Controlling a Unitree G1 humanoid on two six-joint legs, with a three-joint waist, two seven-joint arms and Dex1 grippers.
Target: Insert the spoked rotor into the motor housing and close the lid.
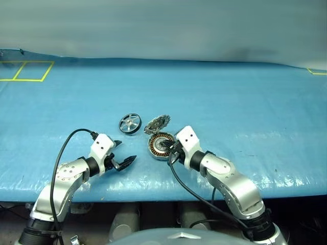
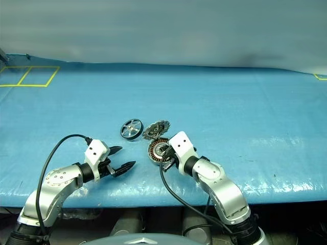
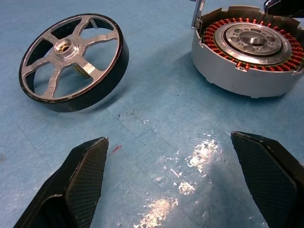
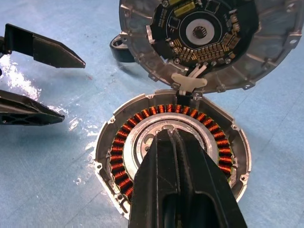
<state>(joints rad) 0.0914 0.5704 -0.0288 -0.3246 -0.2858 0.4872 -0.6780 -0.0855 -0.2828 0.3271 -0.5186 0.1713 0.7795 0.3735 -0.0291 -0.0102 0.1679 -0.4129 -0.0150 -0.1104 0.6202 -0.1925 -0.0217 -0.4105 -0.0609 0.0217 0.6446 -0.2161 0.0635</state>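
Rotor's not in yet. Spoked rotor (image 1: 130,123) sits on the blue mat (image 1: 245,102), far-left of the motor housing (image 1: 161,146), lid (image 1: 157,124) propped open at its far edge. Left gripper (image 1: 122,153) hovering near the rotor, jaws spread wide, nothing in them. Right gripper (image 4: 175,142) pressed shut over the housing's centre, holding nothing. Best to grab the rotor by the rim, keep it flat, centre over the hub, and get the right gripper clear first.
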